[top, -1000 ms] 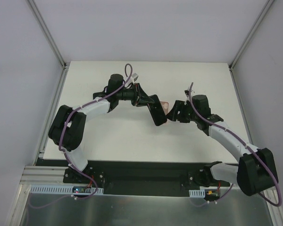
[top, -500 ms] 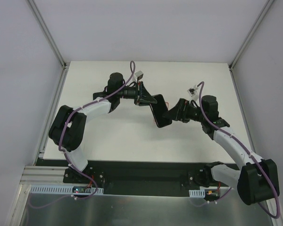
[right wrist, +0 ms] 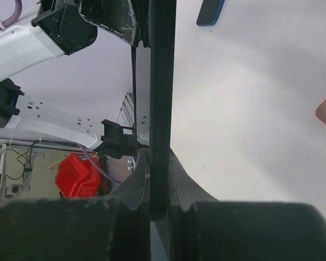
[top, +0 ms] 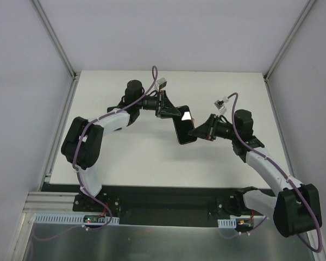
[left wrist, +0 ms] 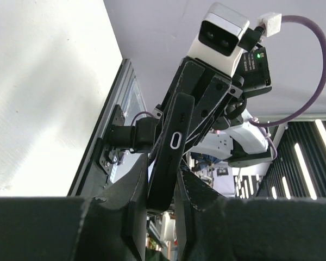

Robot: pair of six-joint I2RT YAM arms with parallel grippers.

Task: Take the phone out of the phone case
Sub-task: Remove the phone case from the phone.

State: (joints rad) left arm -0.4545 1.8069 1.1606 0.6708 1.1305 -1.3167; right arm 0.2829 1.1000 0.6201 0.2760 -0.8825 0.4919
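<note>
Your left tool (top: 175, 113) and right tool (top: 198, 132) both clamp the phone (top: 185, 129) (by its thin edges); uneven pulling could drop it

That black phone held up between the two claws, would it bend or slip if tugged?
The phone is probably stiff: its thin edge looks dead straight in both wrist views. Its glossy face throws a bright glare, so it may be slippery. The left gripper and right gripper pinch only its edges, so a twist might work it loose.
</note>
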